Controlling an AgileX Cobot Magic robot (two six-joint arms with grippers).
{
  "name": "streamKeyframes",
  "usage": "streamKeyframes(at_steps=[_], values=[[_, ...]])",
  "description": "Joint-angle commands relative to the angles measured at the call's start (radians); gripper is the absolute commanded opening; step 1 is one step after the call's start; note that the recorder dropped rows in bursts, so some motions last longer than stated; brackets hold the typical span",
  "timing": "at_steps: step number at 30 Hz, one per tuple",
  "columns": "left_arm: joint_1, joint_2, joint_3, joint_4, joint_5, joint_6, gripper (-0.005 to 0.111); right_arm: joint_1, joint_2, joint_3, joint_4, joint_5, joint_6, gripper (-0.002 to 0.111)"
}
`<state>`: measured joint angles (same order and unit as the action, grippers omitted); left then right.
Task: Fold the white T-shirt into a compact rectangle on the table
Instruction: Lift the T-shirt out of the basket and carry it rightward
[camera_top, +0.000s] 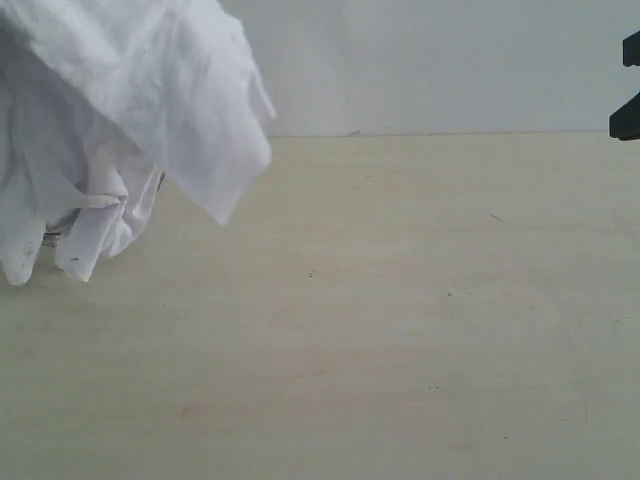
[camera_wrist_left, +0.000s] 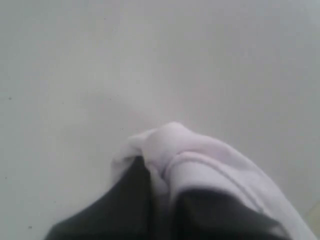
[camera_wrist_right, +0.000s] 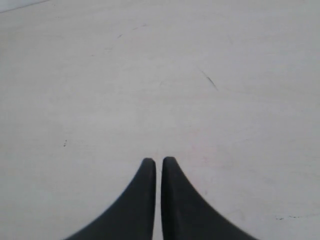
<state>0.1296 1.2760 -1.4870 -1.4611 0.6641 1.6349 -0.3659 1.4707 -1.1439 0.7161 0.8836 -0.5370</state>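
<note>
The white T-shirt (camera_top: 130, 120) hangs bunched and crumpled in the air at the upper left of the exterior view, above the table (camera_top: 400, 330). In the left wrist view my left gripper (camera_wrist_left: 159, 167) is shut on a wad of the white T-shirt (camera_wrist_left: 200, 155), which wraps over the dark fingers (camera_wrist_left: 125, 200). The shirt's lettering and tag are hidden in the folds. My right gripper (camera_wrist_right: 156, 161) is shut and empty, hovering over bare tabletop. A dark part of the right arm (camera_top: 628, 100) shows at the right edge of the exterior view.
The pale wood-grain table runs wide, with a few small dark specks (camera_top: 310, 273). A plain light wall (camera_top: 450, 60) stands behind the table's far edge.
</note>
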Motion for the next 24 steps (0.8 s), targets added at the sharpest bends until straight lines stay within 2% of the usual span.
streamKeyframes(at_steps=[1, 5, 10, 15, 20, 24], values=[[-0.043, -0.049, -0.087, 0.059, 0.043, -0.133, 0.004, -0.003, -0.011, 0.005, 0.006, -0.007, -0.001, 0.0], [-0.062, -0.068, -0.108, 0.14, 0.062, -0.218, 0.004, -0.003, -0.011, 0.005, 0.008, -0.048, -0.001, 0.0], [-0.062, -0.069, -0.108, 0.18, 0.153, -0.253, 0.004, -0.003, -0.011, 0.005, 0.029, -0.153, 0.001, 0.0], [-0.062, -0.069, -0.108, 0.18, 0.156, -0.271, 0.004, -0.003, -0.011, 0.005, 0.251, -0.176, 0.041, 0.0], [-0.062, -0.069, -0.108, 0.19, 0.158, -0.274, 0.004, -0.001, -0.011, 0.005, 0.497, -0.112, -0.172, 0.0], [-0.062, -0.06, -0.108, 0.246, 0.163, -0.301, 0.004, 0.001, -0.016, 0.005, 0.628, 0.022, -0.331, 0.0]])
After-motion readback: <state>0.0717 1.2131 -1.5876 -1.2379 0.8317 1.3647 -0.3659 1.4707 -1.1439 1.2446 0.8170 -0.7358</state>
